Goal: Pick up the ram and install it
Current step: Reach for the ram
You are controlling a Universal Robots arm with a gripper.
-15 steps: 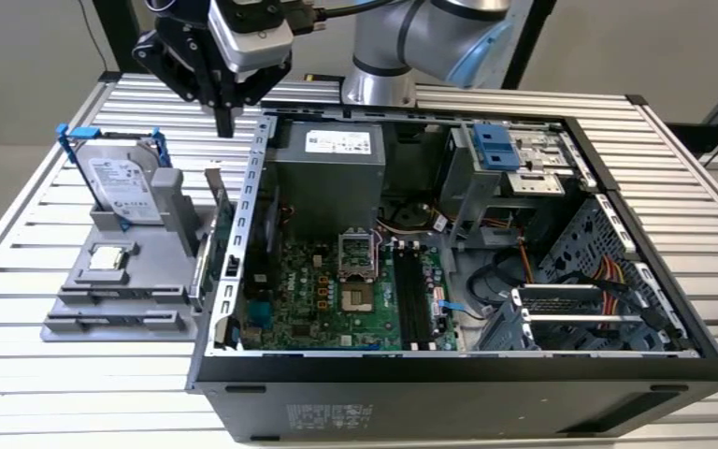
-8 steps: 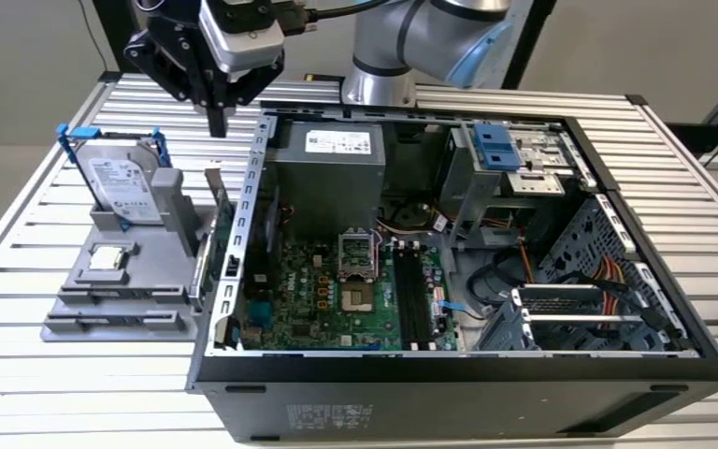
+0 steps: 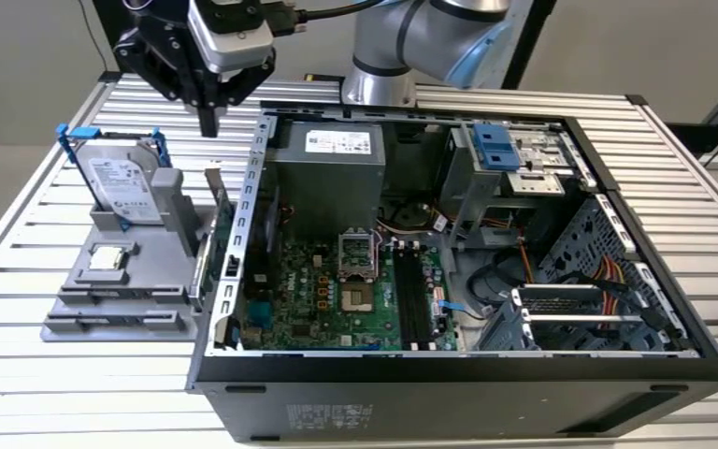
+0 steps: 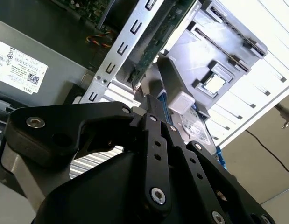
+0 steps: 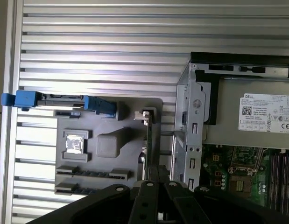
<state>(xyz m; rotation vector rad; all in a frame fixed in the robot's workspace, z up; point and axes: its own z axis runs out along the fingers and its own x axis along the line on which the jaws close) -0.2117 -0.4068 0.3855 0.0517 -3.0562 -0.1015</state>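
Black anodised linkages of the gripper (image 4: 153, 105) crowded both wrist views, their fingers pressed together and clenched on nothing. In the exterior view it hung above the worktop (image 3: 10, 374), a bed of ribbed aluminium slats, just outside the steel wall of the computer case (image 3: 257, 187), which lay with its side off.

Below the fingertips stood an expansion card, a thin bluish-green board set on edge in a matt grey moulded fixture (image 5: 135, 154). It was close beside the case wall, though apart from it as far as the narrow gap let me judge. The same fixture carried a silver hard drive (image 3: 120, 178) upright in its blue bracket and a small square processor chip (image 5: 73, 143) lying flat in a pocket.

By my reading the pick-up had not begun and the approach was the step in hand. A grasp would call for the jaws to part and straddle the ram's flat faces squarely, since so slim a board looked likely to tip or flex. The long black slots (image 3: 411, 299) on the green motherboard (image 3: 322, 290) stood bare.
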